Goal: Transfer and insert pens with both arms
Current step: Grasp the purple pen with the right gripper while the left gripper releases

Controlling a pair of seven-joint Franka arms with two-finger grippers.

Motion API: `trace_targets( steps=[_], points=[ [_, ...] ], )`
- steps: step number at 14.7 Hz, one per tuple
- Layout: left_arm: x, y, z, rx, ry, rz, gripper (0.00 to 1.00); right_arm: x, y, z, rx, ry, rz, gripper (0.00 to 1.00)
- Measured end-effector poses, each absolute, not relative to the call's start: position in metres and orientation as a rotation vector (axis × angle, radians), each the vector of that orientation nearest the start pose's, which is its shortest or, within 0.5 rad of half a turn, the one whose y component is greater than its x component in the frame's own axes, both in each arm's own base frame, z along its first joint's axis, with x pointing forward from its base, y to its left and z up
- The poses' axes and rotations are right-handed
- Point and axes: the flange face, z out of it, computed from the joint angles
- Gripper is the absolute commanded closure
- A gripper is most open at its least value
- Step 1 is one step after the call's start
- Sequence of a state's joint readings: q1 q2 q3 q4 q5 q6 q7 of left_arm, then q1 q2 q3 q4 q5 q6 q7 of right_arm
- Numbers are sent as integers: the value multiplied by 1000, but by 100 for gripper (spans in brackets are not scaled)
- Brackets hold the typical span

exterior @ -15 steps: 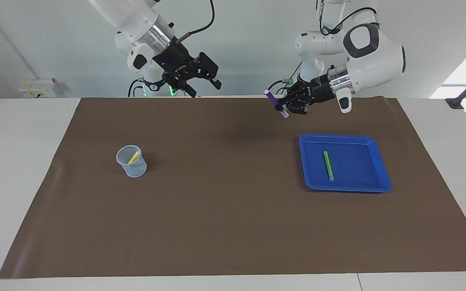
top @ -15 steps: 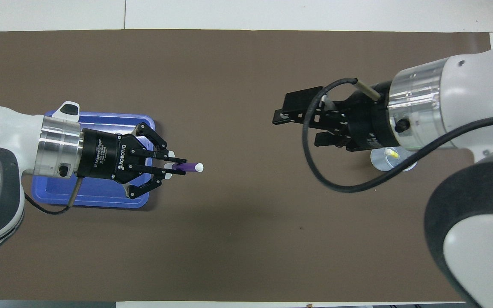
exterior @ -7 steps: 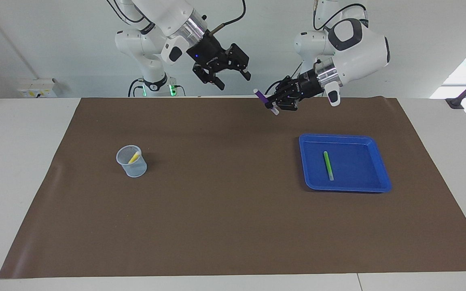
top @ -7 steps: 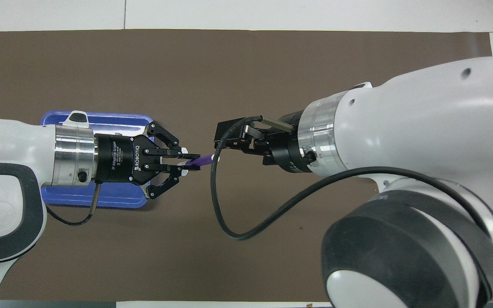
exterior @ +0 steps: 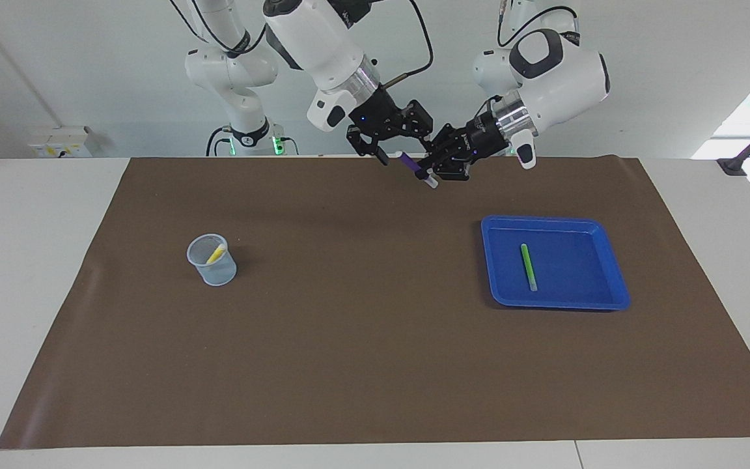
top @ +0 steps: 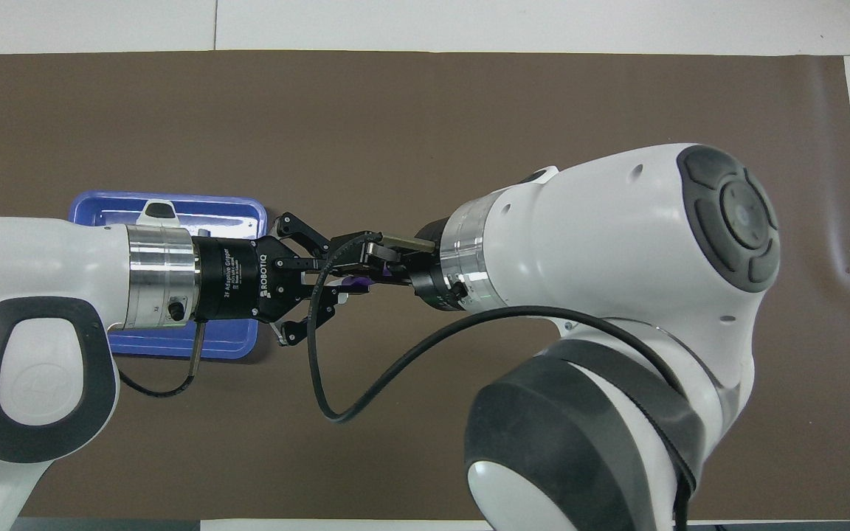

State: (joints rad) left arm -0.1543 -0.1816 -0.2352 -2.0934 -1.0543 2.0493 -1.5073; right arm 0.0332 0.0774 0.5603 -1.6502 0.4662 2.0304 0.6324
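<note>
At top centre, the left gripper [exterior: 431,170] clamped the purple pen [exterior: 409,163]; the right gripper [exterior: 393,144] gaped around it. Only the facing view showed the cup [exterior: 212,259].

Both arms crowd the air above the robots' edge of the brown mat [exterior: 375,339]: the left pincer [exterior: 435,170], clamped on the purple pen [exterior: 411,167], meets the spread right pincer [exterior: 393,140] with hardly a gap between them. The middle of the bench lies open. Low obstacles stand well apart: the clear cup [exterior: 212,260] toward the right arm's end, the blue tray [exterior: 603,260] toward the left arm's.
</note>
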Motion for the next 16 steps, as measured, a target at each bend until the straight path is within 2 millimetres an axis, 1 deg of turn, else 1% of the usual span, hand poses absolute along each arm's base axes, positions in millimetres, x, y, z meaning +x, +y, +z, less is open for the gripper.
trace_targets(
  steps=[2, 3, 4, 5, 6, 7, 9, 12, 13, 14, 16],
  points=[
    [466, -249, 535, 1667, 1677, -853, 100, 500, 354, 601, -2558, 243, 37, 1],
    [466, -248, 535, 1665, 1678, -852, 100, 500, 354, 601, -2559, 243, 35, 5],
    [466, -248, 535, 1664, 1679, -852, 100, 501, 353, 601, -2561, 242, 33, 8],
    [466, -248, 535, 1663, 1680, -851, 100, 501, 353, 601, -2564, 241, 30, 14],
    [467, -248, 535, 1660, 1681, -847, 100, 501, 353, 601, -2571, 238, 24, 23],
    [467, -247, 535, 1656, 1683, -842, 100, 501, 352, 600, -2580, 234, 15, 35],
    [467, -247, 534, 1653, 1685, -839, 100, 501, 352, 600, -2592, 229, 4, 54],
    [468, -247, 534, 1645, 1687, -842, 100, 502, 351, 600, -2600, 225, -3, 78],
    [467, -247, 533, 1645, 1688, -843, 100, 502, 352, 600, -2598, 225, -6, 90],
    [467, -247, 532, 1643, 1689, -844, 100, 502, 352, 600, -2598, 224, -6, 100],
    [466, -248, 530, 1638, 1693, -851, 100, 500, 354, 603, -2590, 220, -16, 100]
  ],
)
